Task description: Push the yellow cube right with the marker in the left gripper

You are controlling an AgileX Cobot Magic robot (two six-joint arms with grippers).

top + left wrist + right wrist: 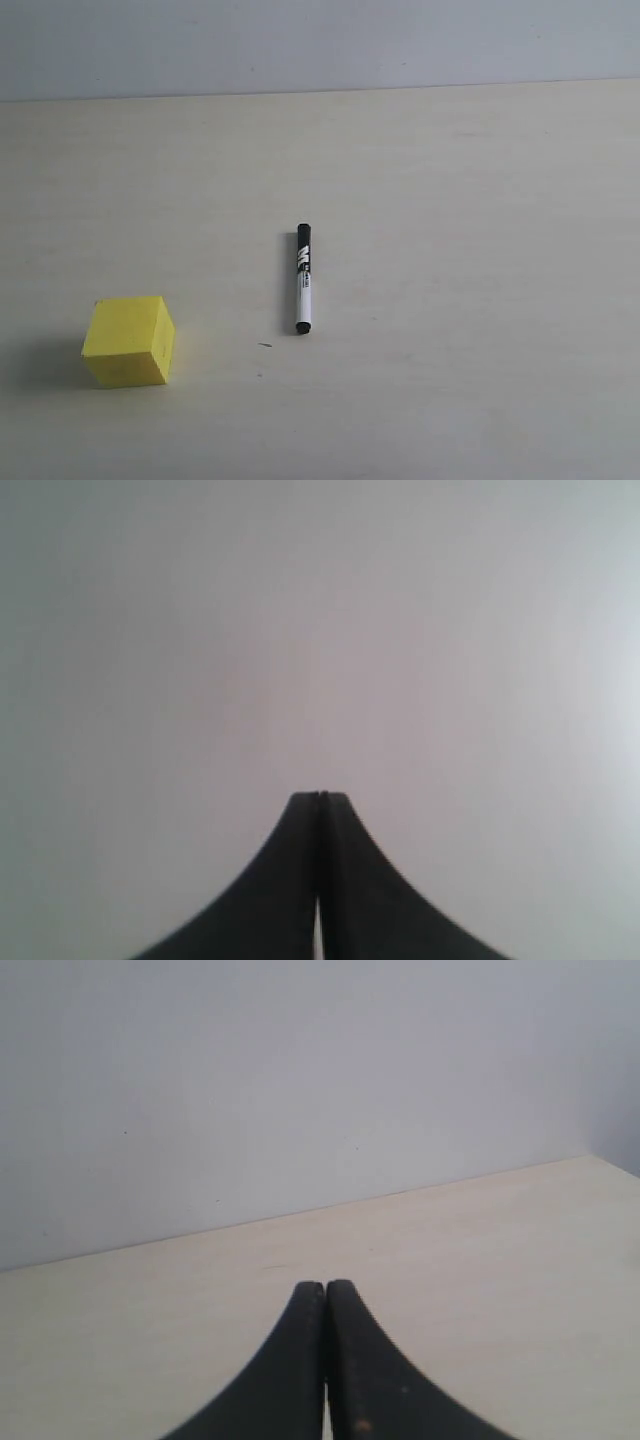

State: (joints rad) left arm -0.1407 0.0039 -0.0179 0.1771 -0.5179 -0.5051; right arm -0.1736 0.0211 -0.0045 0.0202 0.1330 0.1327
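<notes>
The yellow cube (129,340) rests on the pale table at the lower left of the exterior view. The marker (303,279) lies flat on the table to the cube's right, apart from it, with its black cap pointing away from the front edge. No arm shows in the exterior view. In the left wrist view my left gripper (320,796) is shut with nothing between its fingers, facing a blank grey wall. In the right wrist view my right gripper (325,1285) is also shut and empty, above bare table.
The pale wooden table (470,300) runs back to a grey wall (320,45). A tiny dark speck (265,346) lies between the cube and the marker. The table's corner shows at the edge of the right wrist view (600,1165).
</notes>
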